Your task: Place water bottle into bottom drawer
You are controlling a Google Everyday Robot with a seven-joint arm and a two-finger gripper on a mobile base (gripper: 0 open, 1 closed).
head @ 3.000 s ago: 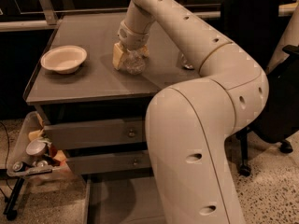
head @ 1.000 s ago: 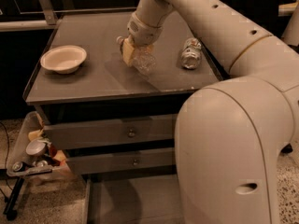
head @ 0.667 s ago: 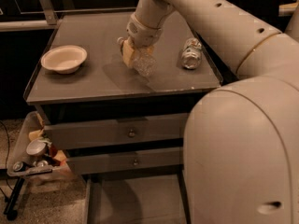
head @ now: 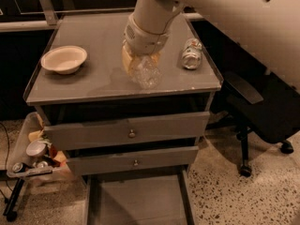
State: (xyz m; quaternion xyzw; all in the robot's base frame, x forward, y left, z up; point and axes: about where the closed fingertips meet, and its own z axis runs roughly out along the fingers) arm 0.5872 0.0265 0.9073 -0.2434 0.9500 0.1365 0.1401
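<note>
Over the cabinet [head: 89, 81], gripper [head: 140, 63] clasps the half-hidden water bottle [head: 148, 77].

Speckled floor [head: 234, 193] beneath, seemingly a black chair [head: 267, 118].

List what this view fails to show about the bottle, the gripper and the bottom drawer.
All in the camera view:
- water bottle: its upper end is hidden by the gripper, which sits over it above the cabinet top. Whether the bottle touches the top or is lifted is unclear.
- bottom drawer: its front is cut off by the lower edge.
- lying can: its label is too small to read.
</note>
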